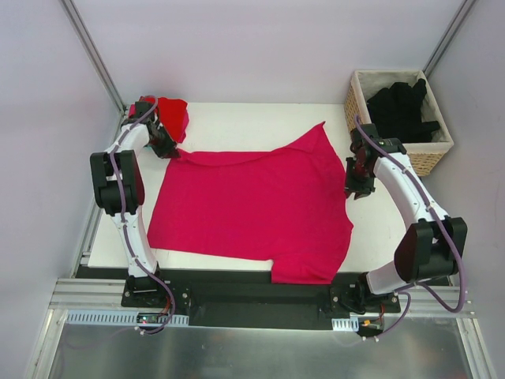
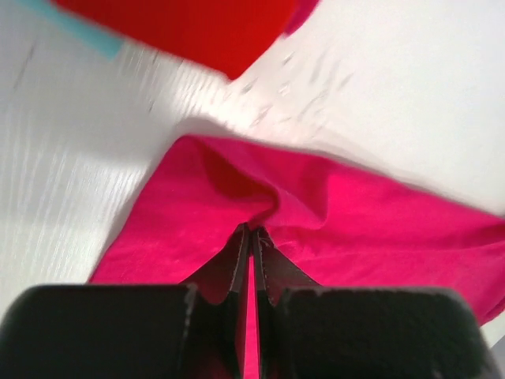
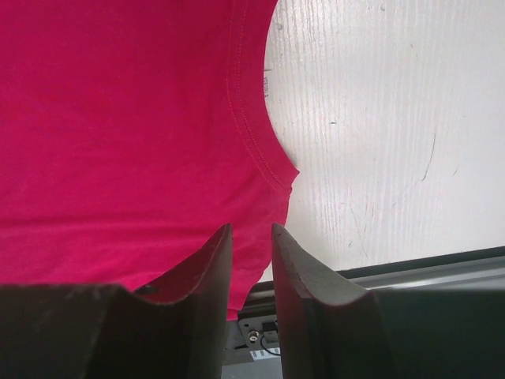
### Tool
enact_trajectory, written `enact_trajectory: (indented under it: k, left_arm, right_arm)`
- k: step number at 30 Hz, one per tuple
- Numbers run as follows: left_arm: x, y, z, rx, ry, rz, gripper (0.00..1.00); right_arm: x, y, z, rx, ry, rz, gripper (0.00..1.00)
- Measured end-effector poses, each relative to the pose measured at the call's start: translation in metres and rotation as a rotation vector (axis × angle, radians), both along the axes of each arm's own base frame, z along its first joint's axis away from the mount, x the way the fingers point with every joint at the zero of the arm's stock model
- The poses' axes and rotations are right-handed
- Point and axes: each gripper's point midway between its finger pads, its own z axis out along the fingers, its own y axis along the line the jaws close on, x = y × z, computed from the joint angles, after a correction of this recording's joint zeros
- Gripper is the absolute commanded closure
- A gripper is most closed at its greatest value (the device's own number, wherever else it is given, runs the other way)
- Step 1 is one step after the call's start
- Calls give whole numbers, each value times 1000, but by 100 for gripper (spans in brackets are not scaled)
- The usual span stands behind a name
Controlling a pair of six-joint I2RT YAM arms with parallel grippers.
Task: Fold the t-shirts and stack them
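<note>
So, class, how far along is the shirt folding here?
Done, seemingly: a red shirt lies compact at the far-left corner. In hand: the left end effector grips the spread pink shirt; the right end effector, open, sits near its collar. Left: black shirts in the basket.

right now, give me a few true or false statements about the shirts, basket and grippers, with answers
1. The left gripper is shut on the pink shirt. True.
2. The basket is empty. False: black shirts lie in it.
3. The red shirt sits at the far left corner of the table. True.
4. The pink shirt is folded small. False: it lies spread across the table.
5. The right gripper hangs over the red shirt. False: it is at the pink shirt's right edge, jaws a little apart.
</note>
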Motion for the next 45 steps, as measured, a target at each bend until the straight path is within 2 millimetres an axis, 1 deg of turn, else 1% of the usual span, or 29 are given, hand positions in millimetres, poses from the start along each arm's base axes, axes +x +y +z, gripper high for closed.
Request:
enact_trajectory:
  k: [6, 7, 9, 10, 12, 17, 19, 22, 26, 27, 29, 31, 32, 33, 34, 35, 36, 37, 40, 42, 45]
  left_arm:
    - [40, 1, 48, -23, -138, 22, 100]
    - [48, 1, 55, -28, -162, 26, 100]
    - [58, 1, 60, -34, -187, 32, 100]
    - [61, 1, 59, -40, -190, 34, 100]
    - [63, 0, 51, -54, -172, 42, 100]
    - [62, -1, 22, -70, -108, 64, 100]
    - [62, 0, 14, -68, -91, 76, 100]
    - [62, 4, 11, -55, -82, 105, 100]
    - [65, 14, 7, -11, -86, 167, 100]
    - [64, 17, 4, 4, -86, 185, 100]
    - [58, 22, -1, 24, -82, 217, 99]
    - [56, 24, -3, 28, -88, 243, 94]
    - [58, 26, -3, 22, -99, 256, 89]
    - [60, 26, -2, 15, -108, 266, 79]
    - [64, 27, -1, 1, -123, 274, 75]
    - [67, 27, 2, -17, -138, 280, 71]
    - [71, 27, 5, -37, -155, 287, 64]
    - [75, 26, 9, -54, -170, 288, 62]
    - [87, 24, 19, -96, -227, 287, 58]
    - [93, 21, 26, -119, -267, 274, 58]
    - [94, 14, 35, -149, -311, 249, 58]
  right_arm:
    - [-3, 0, -3, -3, 26, 1, 72]
    - [-4, 0, -4, -4, 33, 1, 72]
    - [-4, -1, -3, -7, 42, 3, 72]
    - [-4, -1, -2, -8, 46, 6, 72]
    - [-4, -1, -1, -10, 49, 10, 73]
    - [-4, -2, 2, -18, 62, 30, 73]
    - [-5, -2, 2, -22, 76, 37, 73]
    - [-6, -3, 1, -27, 96, 48, 74]
    - [-6, -4, 2, -32, 106, 58, 74]
    - [-6, -4, 2, -33, 107, 59, 73]
    - [-6, -4, 2, -36, 108, 63, 68]
    - [-6, -5, 3, -38, 109, 68, 63]
    - [-6, -5, 3, -38, 109, 70, 61]
    - [-6, -5, 2, -38, 109, 72, 58]
    - [-6, -5, 2, -39, 110, 76, 53]
    - [-6, -5, 2, -40, 109, 80, 51]
    - [-6, -5, 2, -40, 109, 83, 50]
    - [-6, -5, 2, -41, 109, 87, 48]
    - [-5, -5, 2, -41, 107, 98, 48]
    - [-3, -5, 2, -39, 101, 102, 48]
    - [1, -3, 2, -28, 86, 107, 48]
